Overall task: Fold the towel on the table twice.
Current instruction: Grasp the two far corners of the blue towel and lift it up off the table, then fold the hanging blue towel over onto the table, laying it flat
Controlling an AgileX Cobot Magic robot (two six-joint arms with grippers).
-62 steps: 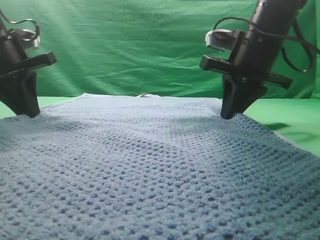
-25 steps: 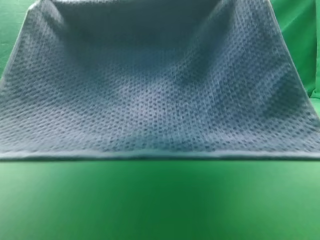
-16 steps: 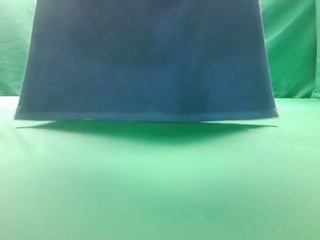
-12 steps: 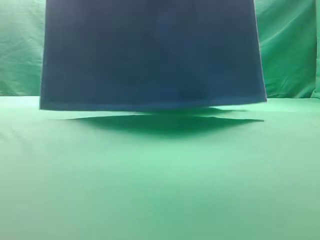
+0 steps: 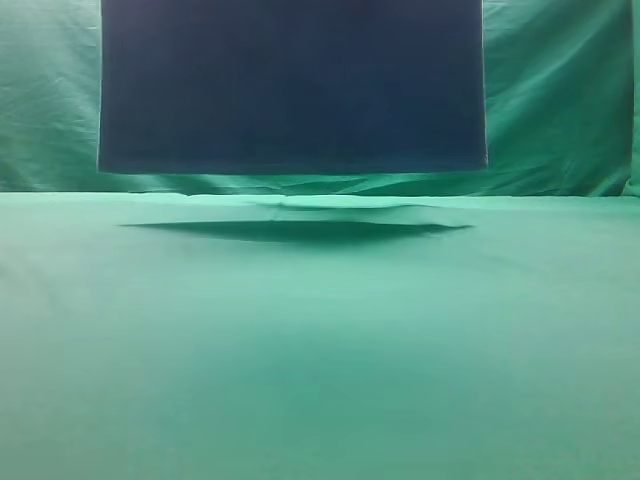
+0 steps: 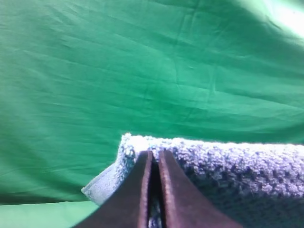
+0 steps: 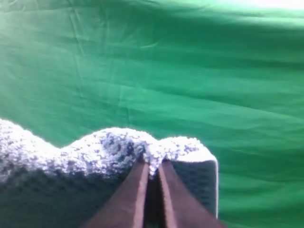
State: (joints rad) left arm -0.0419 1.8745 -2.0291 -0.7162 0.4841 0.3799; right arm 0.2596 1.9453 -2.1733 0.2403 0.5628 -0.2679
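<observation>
1. Counter [image 5: 320, 360] fills the near part of the high view as smooth green fabric; the towel that covered it 2.5 s ago, with both arms standing on it, now hangs clear above it, and neither arm shows there.
2. Shadow [image 5: 295, 230] lies as a thin dark strip on the far counter under the towel; half a second ago the hem hung lower, closer to its shadow.
3. Towel [image 5: 292, 85] hangs flat as a dark blue rectangle with a straight bottom edge, its top cut off by the frame.
4. Left fingers [image 6: 153, 190], seen only in the left wrist view, are clenched on the towel's top edge by its pale corner.
5. Right fingers [image 7: 152, 194], seen only in the right wrist view, are clenched on a bunched hump of bumpy weave near the other hemmed corner.
6. Backdrop [image 5: 560, 100], wrinkled green cloth, stands farthest.
</observation>
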